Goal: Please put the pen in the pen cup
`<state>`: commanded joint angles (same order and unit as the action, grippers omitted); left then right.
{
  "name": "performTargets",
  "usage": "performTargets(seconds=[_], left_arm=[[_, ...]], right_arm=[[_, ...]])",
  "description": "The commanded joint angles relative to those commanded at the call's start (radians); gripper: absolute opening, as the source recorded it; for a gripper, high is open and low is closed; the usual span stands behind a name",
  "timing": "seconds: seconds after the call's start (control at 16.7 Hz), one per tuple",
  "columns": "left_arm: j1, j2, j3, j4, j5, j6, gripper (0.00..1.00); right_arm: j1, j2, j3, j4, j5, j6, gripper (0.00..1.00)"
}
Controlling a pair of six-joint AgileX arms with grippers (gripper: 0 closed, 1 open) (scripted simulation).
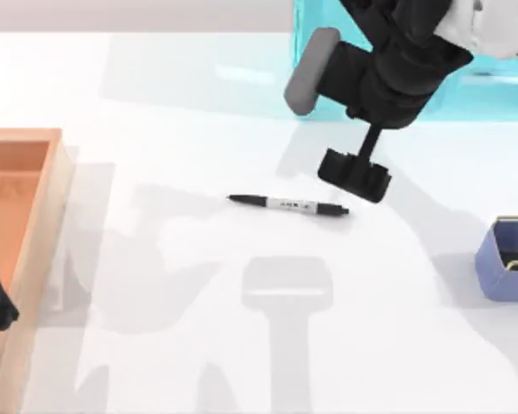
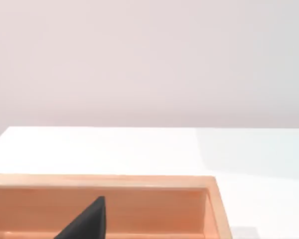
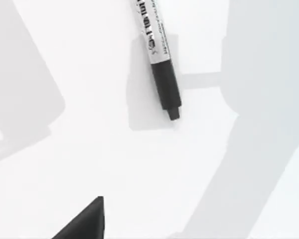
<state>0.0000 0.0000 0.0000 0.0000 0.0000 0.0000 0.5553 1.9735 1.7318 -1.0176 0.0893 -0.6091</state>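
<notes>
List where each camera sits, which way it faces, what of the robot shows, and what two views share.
Top view: above the table, looking down; right gripper near the pen, pen cup at the right edge.
Left wrist view: over the orange tray, facing the wall; a dark fingertip.
Right wrist view: faces down at the pen; a dark fingertip.
Top and right wrist views share the pen.

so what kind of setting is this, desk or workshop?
Looks like a rendered office-desk setup: a white table with a pen lying flat, a lavender pen cup at the right edge, an orange wooden tray on the left and a turquoise organizer at the back.
</notes>
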Motion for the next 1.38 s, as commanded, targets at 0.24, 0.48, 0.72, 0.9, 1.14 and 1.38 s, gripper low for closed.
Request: performTargets(seconds=[0.24,0.48,0.72,0.9,1.14,1.38], left_arm=[[0.000,0.000,0.000,0.000,0.000,0.000,1.00],[0.000,0.000,0.000,0.000,0.000,0.000,1.00],[0.000,0.000,0.000,0.000,0.000,0.000,1.00],[0.000,0.000,0.000,0.000,0.000,0.000,1.00],[0.000,0.000,0.000,0.000,0.000,0.000,1.00],[0.000,0.000,0.000,0.000,0.000,0.000,1.00]], right_arm=[[0.062,0.268,0.270,-0.128,0.035,-0.086,1.00],[0.092,0.414,0.425,-0.194,0.059,-0.131,1.00],[0.096,0.431,0.444,-0.201,0.062,-0.137,1.00],[0.091,0.432,0.440,-0.196,0.061,-0.137,1.00],[0.084,0.480,0.386,-0.093,0.061,-0.149,1.00],[0.071,0.547,0.309,0.058,0.060,-0.161,1.00]])
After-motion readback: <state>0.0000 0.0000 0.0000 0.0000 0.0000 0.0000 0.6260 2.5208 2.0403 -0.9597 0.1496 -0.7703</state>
